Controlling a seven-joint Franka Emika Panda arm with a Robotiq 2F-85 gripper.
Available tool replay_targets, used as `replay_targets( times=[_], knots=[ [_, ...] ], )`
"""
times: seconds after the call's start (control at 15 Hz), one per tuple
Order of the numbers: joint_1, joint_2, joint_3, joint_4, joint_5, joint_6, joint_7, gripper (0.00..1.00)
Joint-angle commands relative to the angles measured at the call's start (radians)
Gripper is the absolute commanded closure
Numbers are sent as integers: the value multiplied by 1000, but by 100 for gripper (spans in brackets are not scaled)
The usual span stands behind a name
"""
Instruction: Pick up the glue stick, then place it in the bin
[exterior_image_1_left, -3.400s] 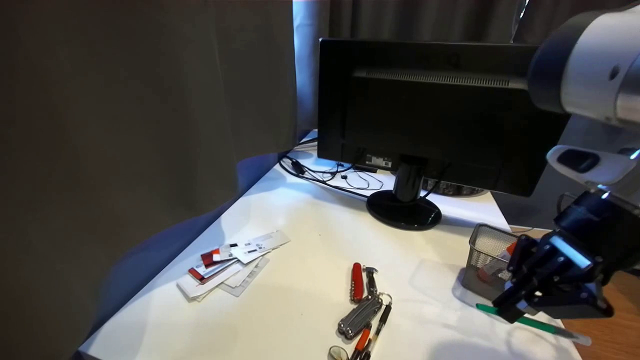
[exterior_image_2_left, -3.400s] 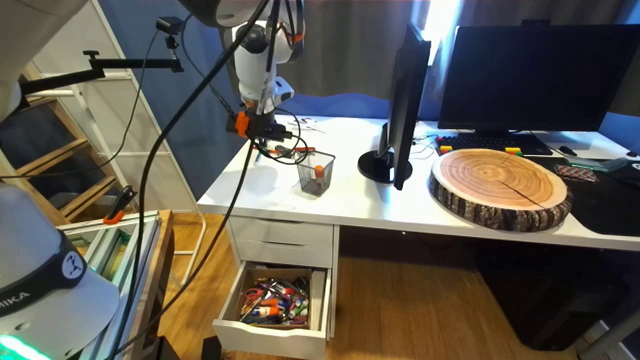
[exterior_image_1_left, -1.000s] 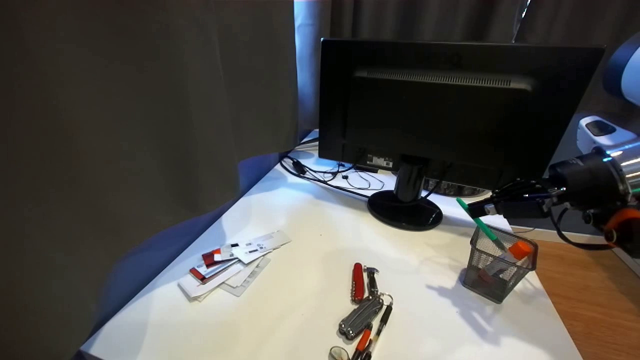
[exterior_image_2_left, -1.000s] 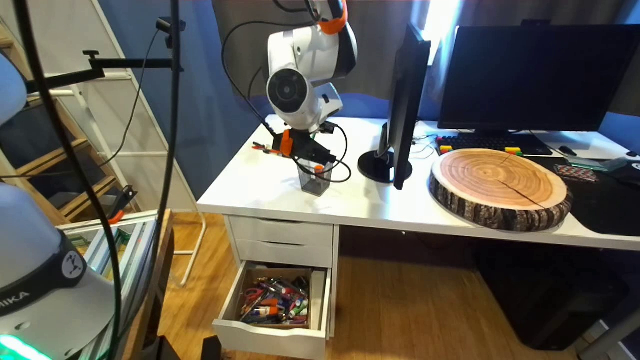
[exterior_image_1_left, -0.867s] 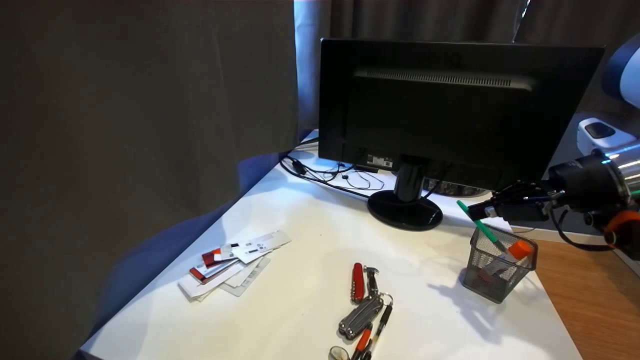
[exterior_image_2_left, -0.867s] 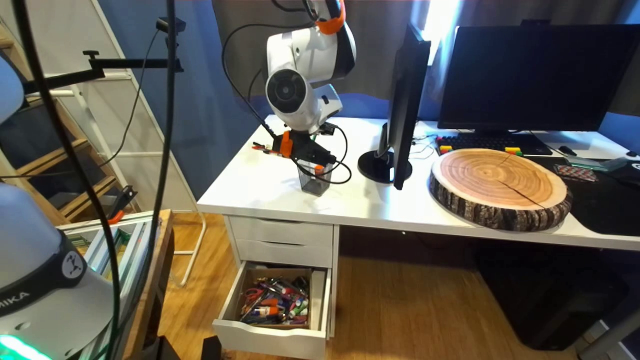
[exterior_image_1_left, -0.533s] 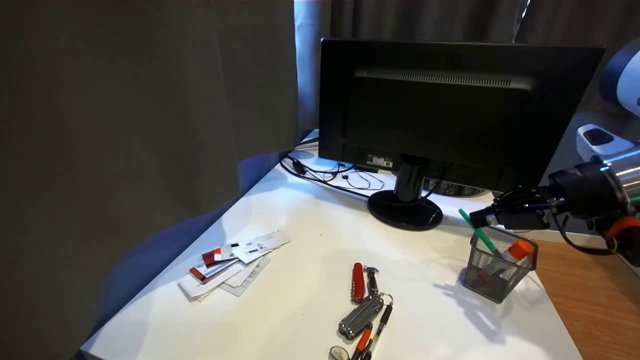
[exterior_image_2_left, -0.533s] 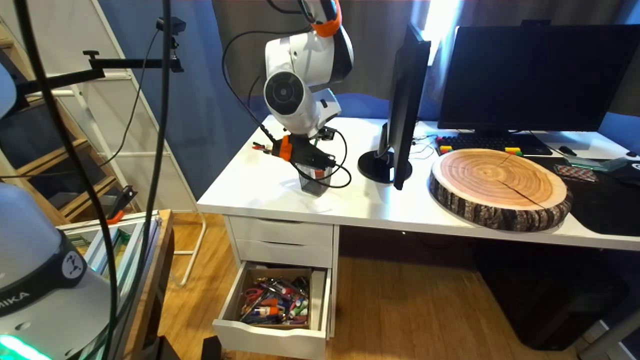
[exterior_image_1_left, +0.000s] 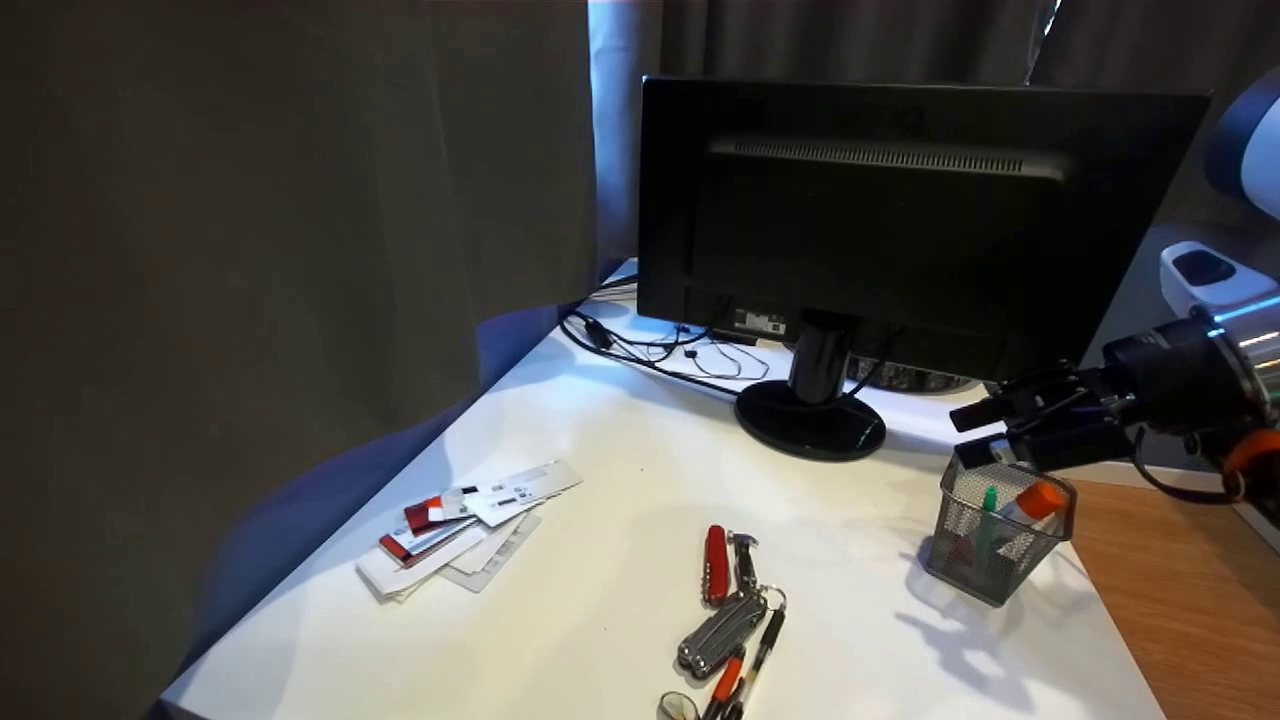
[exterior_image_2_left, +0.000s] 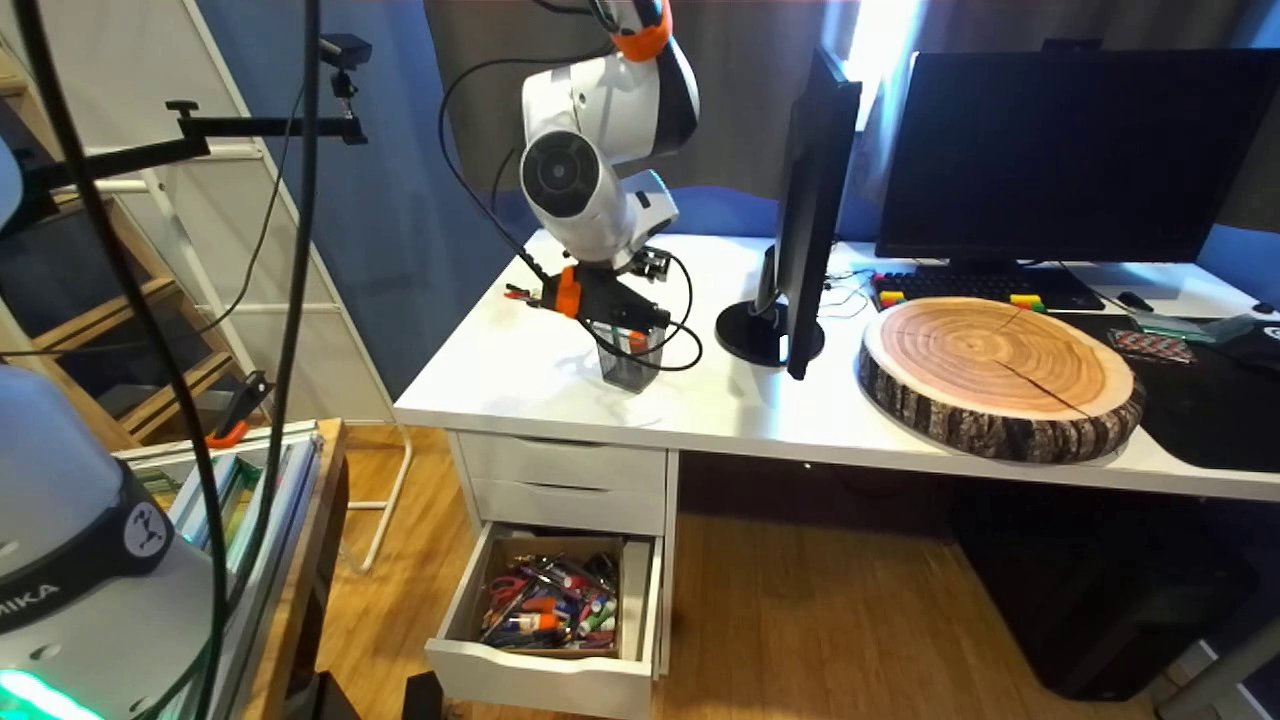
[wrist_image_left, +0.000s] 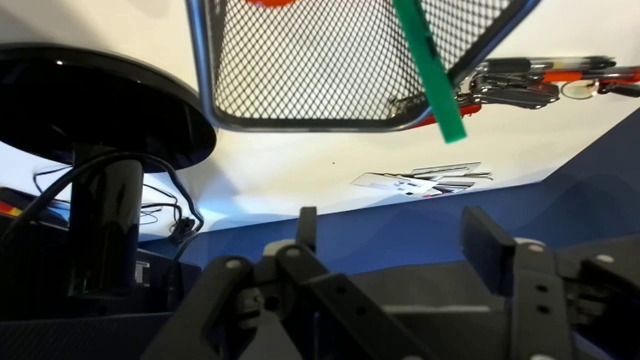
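Note:
The glue stick, a slim green stick (exterior_image_1_left: 988, 503), stands inside the bin, a grey wire-mesh cup (exterior_image_1_left: 1010, 570) near the desk's right edge in an exterior view. In the wrist view the green stick (wrist_image_left: 431, 70) leans across the rim of the mesh bin (wrist_image_left: 310, 65), its tip reaching past it. My gripper (exterior_image_1_left: 970, 434) hovers just above the bin with its fingers parted. Between the fingertips of the gripper (wrist_image_left: 390, 225) in the wrist view there is only background. An exterior view shows the bin (exterior_image_2_left: 628, 373) partly behind the arm, and the stick still shows there.
An orange-capped tube (exterior_image_1_left: 1040, 500) shares the bin. Behind stands a black monitor (exterior_image_1_left: 900, 220) on its round base (exterior_image_1_left: 810, 430). A red pocket knife (exterior_image_1_left: 715, 565), a multitool (exterior_image_1_left: 720, 635) and pens lie mid-desk; cards (exterior_image_1_left: 470, 530) lie farther left. A drawer (exterior_image_2_left: 560, 675) hangs open below.
Earlier my gripper carried the green stick, tilted, from the desk to above the bin. Since half a second ago the fingers have parted and the stick has dropped lower into the bin.

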Motion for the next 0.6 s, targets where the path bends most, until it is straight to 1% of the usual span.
replay_targets(
  times=[0.0, 0.07, 0.13, 0.2, 0.4, 0.53],
  knots=[
    [-6, -105, 48, -58, -13, 86, 52, 0],
    [139, -171, -81, -91, -101, 52, 213, 0],
    [0, -136, 80, -77, -94, 148, 157, 0],
    [13, -155, 85, -89, -136, 173, 218, 0],
    [-24, -173, 203, -110, -236, 297, 344, 0],
    [-62, -165, 290, -121, -285, 379, 414, 0]
  ],
)
